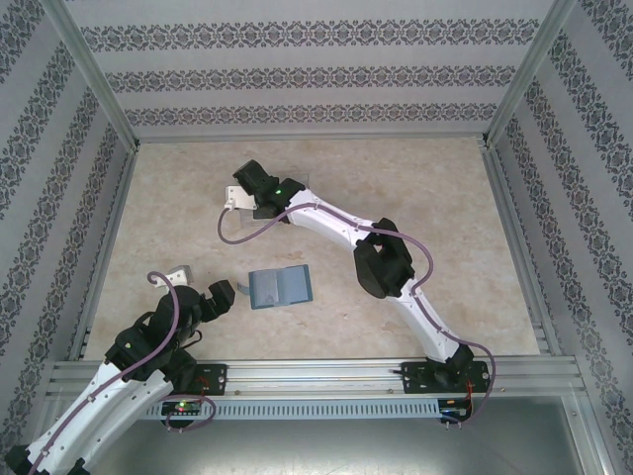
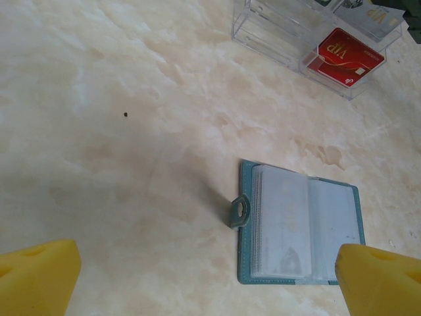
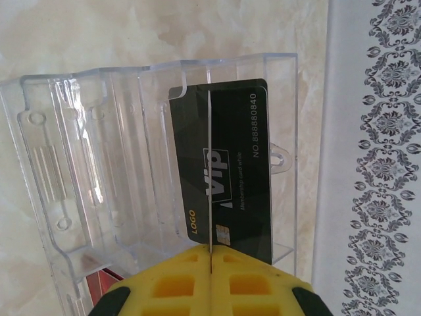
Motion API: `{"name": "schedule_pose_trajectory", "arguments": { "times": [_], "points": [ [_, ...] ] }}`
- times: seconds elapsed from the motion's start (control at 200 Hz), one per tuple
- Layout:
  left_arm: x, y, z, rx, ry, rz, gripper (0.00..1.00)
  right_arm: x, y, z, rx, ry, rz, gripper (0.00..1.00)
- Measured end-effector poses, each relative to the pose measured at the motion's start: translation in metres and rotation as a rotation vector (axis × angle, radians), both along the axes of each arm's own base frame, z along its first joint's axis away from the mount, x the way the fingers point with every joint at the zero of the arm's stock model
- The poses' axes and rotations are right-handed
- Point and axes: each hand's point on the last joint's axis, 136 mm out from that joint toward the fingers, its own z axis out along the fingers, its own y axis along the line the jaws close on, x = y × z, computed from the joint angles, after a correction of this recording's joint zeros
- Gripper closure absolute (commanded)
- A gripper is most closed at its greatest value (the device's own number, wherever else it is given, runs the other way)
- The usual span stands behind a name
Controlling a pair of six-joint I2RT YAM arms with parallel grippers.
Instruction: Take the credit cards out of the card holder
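- The card holder (image 1: 282, 287), a small teal folder, lies open and flat on the marble-patterned table (image 1: 445, 198), near the front edge, at about 7 o'clock from the table's middle.
- In the left wrist view its clear inner sleeves look pale and mostly empty. Whether a card remains tucked inside cannot be told. A small strap tab (image 2: 240, 210) sticks out at its 9 o'clock side.
- The left gripper (image 1: 223, 297) sits at 9 o'clock of the holder, just beside it. Its yellow fingers (image 2: 39, 276) are spread wide and grasp nothing.
- A clear plastic tray (image 2: 276, 33) stands well apart from the holder, at about 11 o'clock from it in the overhead view.
- A red card (image 2: 345, 56) rests in one tray compartment. A black card (image 3: 223, 164) marked VIP lies in another.
- The right gripper (image 3: 210, 263) is above the tray, its pads clenched together on a thin pale card (image 3: 209, 164) seen edge-on, standing over the black card.
- Judged progress: well along. Two cards sit in the tray and a third appears about to join them.
- Likely left: release this card, then check the holder's sleeves for any card not yet taken out.
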Motion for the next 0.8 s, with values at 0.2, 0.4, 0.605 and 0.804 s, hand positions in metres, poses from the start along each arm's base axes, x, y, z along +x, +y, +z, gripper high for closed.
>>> {"name": "schedule_pose_trajectory", "arguments": {
  "times": [0.2,0.4,0.605,0.804],
  "points": [
    [0.000,0.000,0.000,0.000,0.000,0.000,0.00,0.000,0.000,-0.005,-0.006,0.005,0.000,1.00],
    [0.000,0.000,0.000,0.000,0.000,0.000,0.00,0.005,0.001,-0.007,0.004,-0.005,-0.011,0.74],
    [0.000,0.000,0.000,0.000,0.000,0.000,0.00,0.021,-0.004,-0.014,0.010,-0.032,-0.060,0.73],
    [0.000,0.000,-0.001,0.001,0.002,0.000,0.00,0.042,-0.011,-0.003,0.046,-0.099,-0.135,0.72]
  ]
}}
